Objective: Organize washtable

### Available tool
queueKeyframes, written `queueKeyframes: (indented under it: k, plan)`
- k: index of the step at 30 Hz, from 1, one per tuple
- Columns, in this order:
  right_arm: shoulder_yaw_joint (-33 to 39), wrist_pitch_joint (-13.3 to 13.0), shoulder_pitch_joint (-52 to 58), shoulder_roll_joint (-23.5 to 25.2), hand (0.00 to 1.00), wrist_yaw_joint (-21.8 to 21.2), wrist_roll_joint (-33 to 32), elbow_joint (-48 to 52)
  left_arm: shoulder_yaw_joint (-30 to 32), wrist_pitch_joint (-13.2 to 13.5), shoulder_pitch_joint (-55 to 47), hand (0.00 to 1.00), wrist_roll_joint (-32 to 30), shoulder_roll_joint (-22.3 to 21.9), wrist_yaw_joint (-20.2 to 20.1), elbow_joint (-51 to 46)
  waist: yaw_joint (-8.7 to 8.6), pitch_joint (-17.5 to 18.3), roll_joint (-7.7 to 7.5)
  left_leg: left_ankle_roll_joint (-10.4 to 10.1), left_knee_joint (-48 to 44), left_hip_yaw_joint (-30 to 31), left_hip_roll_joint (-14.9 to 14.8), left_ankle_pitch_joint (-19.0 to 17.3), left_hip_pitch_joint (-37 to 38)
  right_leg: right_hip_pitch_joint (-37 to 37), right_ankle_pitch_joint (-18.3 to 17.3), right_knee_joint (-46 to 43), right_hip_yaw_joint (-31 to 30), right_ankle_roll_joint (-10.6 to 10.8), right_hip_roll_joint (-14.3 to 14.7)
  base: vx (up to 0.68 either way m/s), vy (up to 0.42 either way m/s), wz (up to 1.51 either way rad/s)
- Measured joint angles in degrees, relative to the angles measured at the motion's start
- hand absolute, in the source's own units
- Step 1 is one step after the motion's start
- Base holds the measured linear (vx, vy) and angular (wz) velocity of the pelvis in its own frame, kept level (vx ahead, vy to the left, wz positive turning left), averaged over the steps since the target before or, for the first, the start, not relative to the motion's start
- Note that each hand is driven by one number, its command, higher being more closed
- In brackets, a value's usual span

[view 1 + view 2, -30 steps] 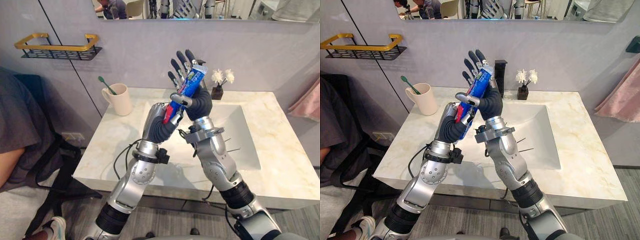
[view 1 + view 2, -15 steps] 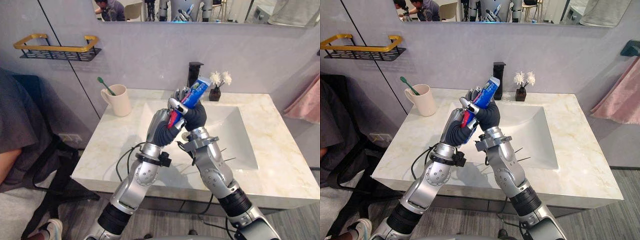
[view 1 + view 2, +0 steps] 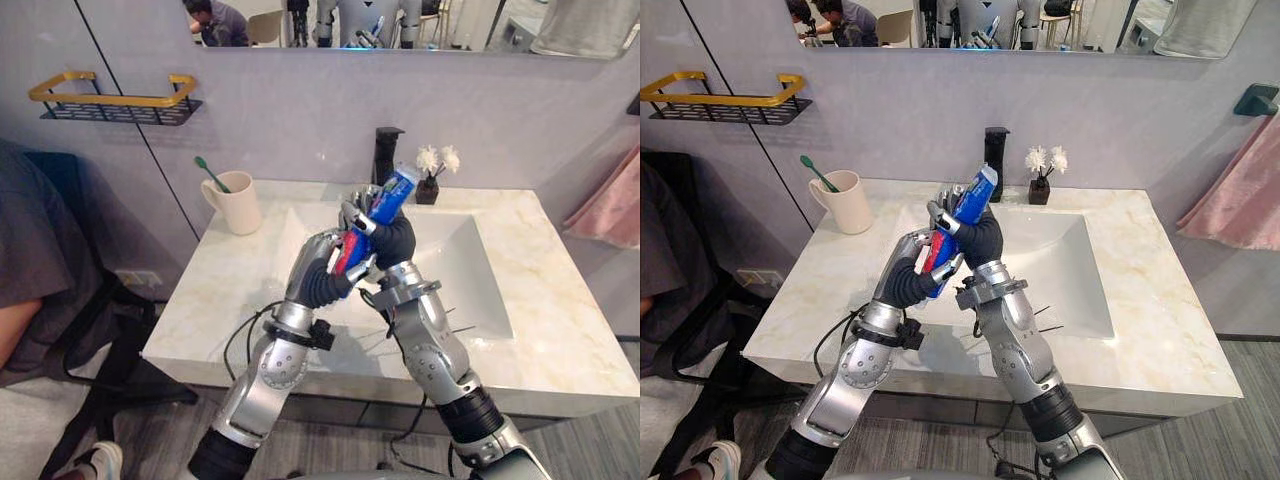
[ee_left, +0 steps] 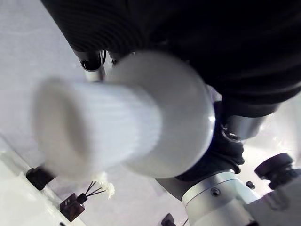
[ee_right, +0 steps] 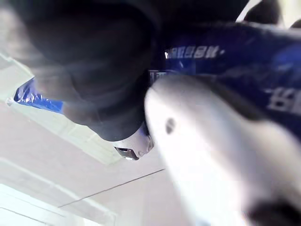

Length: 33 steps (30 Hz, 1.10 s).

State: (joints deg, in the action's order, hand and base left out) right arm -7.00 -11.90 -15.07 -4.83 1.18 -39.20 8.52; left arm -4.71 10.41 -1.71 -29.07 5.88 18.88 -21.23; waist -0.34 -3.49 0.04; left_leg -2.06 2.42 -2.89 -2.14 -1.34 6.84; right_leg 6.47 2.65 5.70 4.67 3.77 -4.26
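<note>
A marble worktop is seen with a sink sunk in its middle and a cream cup holding a green toothbrush at its back left corner. Above the sink's left side a blue toothpaste tube is held tilted, clasped low by the curled fingers of the left hand and higher by those of the right hand.

Head stereo pair, set high, facing down and forward, both eyes sharing the washtable, sink and mirror strip; left wrist camera, hard against the cap of the toothpaste tube; right wrist camera, equally near its blue side.
</note>
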Motion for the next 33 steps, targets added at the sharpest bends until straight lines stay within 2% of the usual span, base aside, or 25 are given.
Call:
queueKeyframes:
  k: [3,8,12,16,18,24,30,33]
  plan:
    - [10.5,-2.9,1.6,-2.1,1.0,2.2,0.6,0.5,12.2,-0.2,-3.1,0.0,1.6,1.2,5.0,-3.5,1.08,0.0,0.0,0.0,0.2,0.3,0.1,0.0,0.0,0.1,-0.2,0.0,0.3,0.2,-0.1,0.0,0.0,0.06]
    - [12.8,-4.1,3.1,-3.1,1.0,2.4,1.7,5.8,17.7,0.1,-8.9,0.0,3.8,-1.6,7.0,-3.1,1.19,0.0,-0.04,0.0,0.8,0.6,0.1,0.0,0.1,0.0,-0.2,0.0,0.5,0.2,-0.1,0.0,0.0,0.01]
    - [13.5,-4.5,3.4,-2.9,1.0,2.7,4.4,6.3,24.4,0.2,-10.9,0.0,10.1,-4.1,7.9,4.2,1.29,0.1,-0.15,-0.1,1.3,1.3,0.1,0.3,0.0,0.1,-0.3,0.0,1.5,0.2,-0.2,-0.02,-0.012,0.11]
    - [15.7,-4.5,4.1,-2.7,1.0,4.5,8.7,6.3,29.4,-0.1,-13.9,0.0,19.6,-5.6,6.8,19.9,1.82,0.4,-0.72,-0.2,1.8,1.6,0.1,0.5,-0.4,-0.4,-0.7,0.0,1.9,0.8,-0.5,-0.03,-0.018,0.05]
    - [17.3,-4.5,4.4,-2.7,1.0,5.5,10.8,5.9,29.7,-0.3,-15.3,0.0,23.5,-5.8,4.9,28.0,2.31,0.7,-1.1,-0.1,2.2,2.0,0.3,0.7,-0.8,-0.7,-0.7,0.0,2.5,0.8,-0.8,-0.01,-0.015,0.12]
    - [18.4,-3.9,2.9,-3.1,1.0,8.5,19.7,0.9,28.0,-1.7,-16.4,0.0,26.2,-6.2,-3.3,47.3,2.85,1.1,-2.0,0.5,2.7,4.3,1.2,1.6,-1.7,-0.7,-1.0,0.0,4.7,1.2,-1.6,0.0,-0.004,0.18]
    - [17.5,-3.3,-7.6,-6.0,1.0,12.5,27.6,-6.4,19.7,-1.9,-17.0,0.0,26.0,-5.3,-8.8,56.9,4.77,0.5,-2.76,0.4,1.4,6.5,1.3,1.8,-3.9,-1.1,-1.0,0.0,6.8,1.2,-1.8,-0.05,-0.016,0.21]
    - [16.6,-3.3,-14.9,-8.5,1.0,14.4,30.2,-9.9,17.2,-2.0,-16.9,0.0,25.4,-5.1,-9.6,59.1,6.02,-0.3,-3.0,0.0,1.4,7.7,1.1,2.1,-5.2,-1.8,-1.0,0.0,8.0,1.1,-1.7,-0.06,-0.029,0.19]
